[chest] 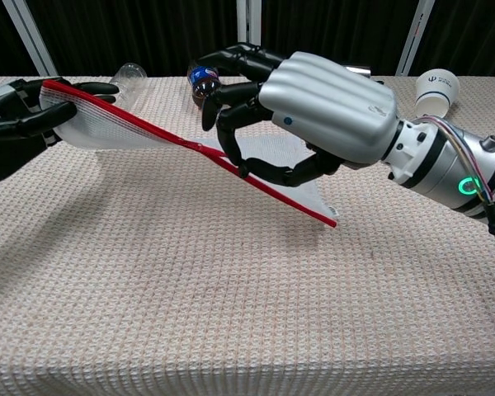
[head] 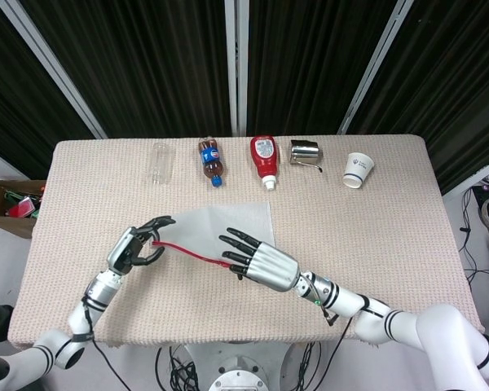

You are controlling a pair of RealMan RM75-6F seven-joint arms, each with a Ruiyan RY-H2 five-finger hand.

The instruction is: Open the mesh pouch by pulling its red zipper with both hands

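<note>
The white mesh pouch (head: 224,226) is held up off the table at its left end, and its far corner still touches the cloth. Its red zipper (chest: 132,124) runs taut from my left hand down to the right. My left hand (head: 134,248) grips the pouch's left end, also seen in the chest view as the left hand (chest: 16,115). My right hand (head: 262,262) pinches the zipper pull (chest: 205,148) between thumb and a finger partway along the red line, its other fingers spread. In the chest view the right hand (chest: 322,124) hides the pouch's middle.
Along the table's back edge lie a clear glass (head: 160,161), a cola bottle (head: 211,160), a ketchup bottle (head: 263,156), a metal cup (head: 306,153) and a paper cup (head: 358,169). A cardboard box (head: 8,204) sits off the table's left side.
</note>
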